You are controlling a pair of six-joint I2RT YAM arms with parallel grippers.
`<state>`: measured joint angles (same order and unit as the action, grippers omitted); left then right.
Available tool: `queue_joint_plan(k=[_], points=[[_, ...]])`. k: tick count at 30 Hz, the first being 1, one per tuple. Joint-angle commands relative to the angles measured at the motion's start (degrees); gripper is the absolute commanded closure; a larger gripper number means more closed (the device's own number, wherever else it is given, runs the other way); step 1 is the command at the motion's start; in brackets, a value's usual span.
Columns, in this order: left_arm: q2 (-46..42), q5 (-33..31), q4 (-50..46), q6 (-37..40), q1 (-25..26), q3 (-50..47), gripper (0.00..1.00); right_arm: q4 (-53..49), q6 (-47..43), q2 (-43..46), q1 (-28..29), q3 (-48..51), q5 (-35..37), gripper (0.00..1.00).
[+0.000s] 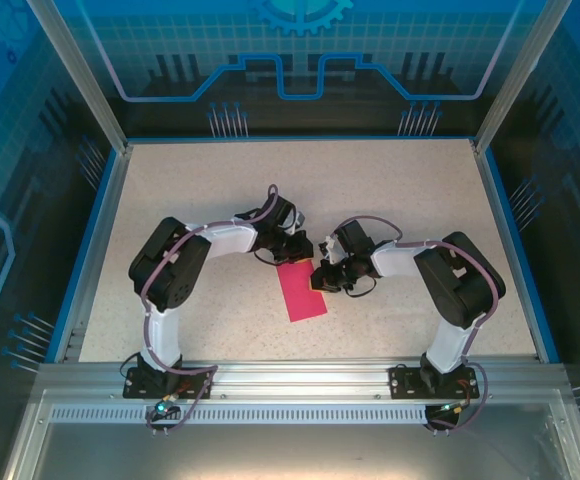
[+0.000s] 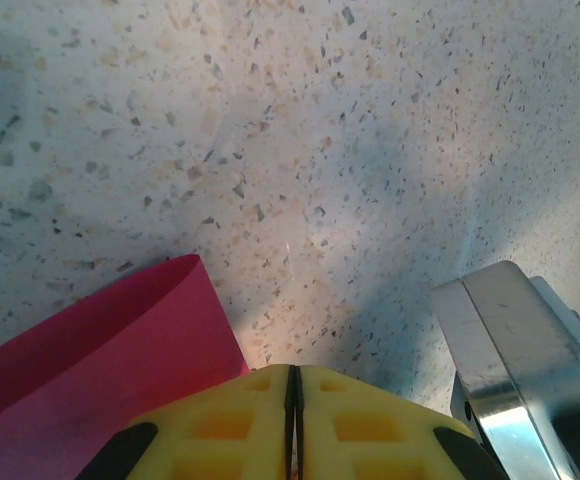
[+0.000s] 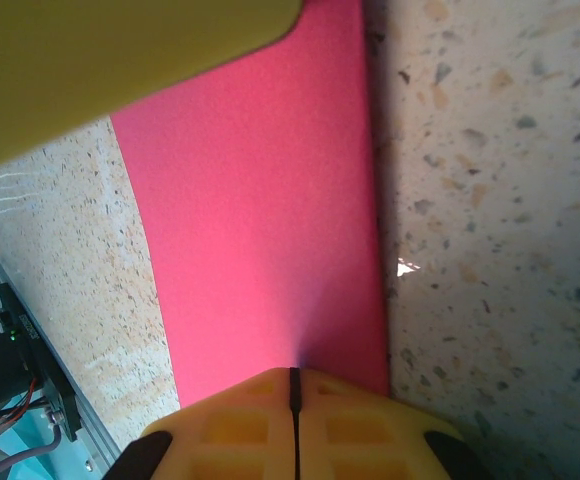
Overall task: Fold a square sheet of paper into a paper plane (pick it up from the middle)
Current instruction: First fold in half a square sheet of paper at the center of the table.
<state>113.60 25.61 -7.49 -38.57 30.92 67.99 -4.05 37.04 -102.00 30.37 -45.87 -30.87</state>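
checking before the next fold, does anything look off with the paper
Nothing torn or spilled. The square sheet of paper lies folded into a narrow strip, slanted against the table edges, and by the left wrist view its top layer seems to bow up slightly.

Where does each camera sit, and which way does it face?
Top external: above and behind the robot, looking down on the table; left arm and right arm show.
Left wrist: faces down at the table past its shut left gripper.
Right wrist: faces down past its shut right gripper.
Shared: the pink paper appears in all three.
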Motion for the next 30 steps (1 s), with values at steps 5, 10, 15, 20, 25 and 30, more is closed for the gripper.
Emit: queue_joint_plan(k=[5,10,15,20,25,30], points=[[3.58,1.0,0.95,-1.58,0.27,0.98,0.91,-6.71,-0.12,-2.19,0.41,1.02,1.96,0.96],[4.92,-2.4,-1.2,-1.64,0.28,2.41,0.93,-6.93,-0.21,-2.38,0.48,1.26,1.97,0.96],[5.39,-6.85,-3.14,-1.09,0.01,3.37,0.94,-7.58,-0.64,-1.93,0.5,2.12,2.26,0.96],[6.46,-7.41,-3.57,-0.33,-1.06,5.02,0.94,-7.59,-1.04,-1.47,0.53,3.79,2.17,0.96],[7.46,-7.33,-3.37,0.98,-2.63,6.58,0.94,-7.12,-1.09,-1.15,0.51,5.69,1.97,0.96],[8.76,-7.1,-1.89,1.39,-4.39,6.27,0.94,-7.66,-1.82,-1.02,0.62,6.66,1.65,0.96]])
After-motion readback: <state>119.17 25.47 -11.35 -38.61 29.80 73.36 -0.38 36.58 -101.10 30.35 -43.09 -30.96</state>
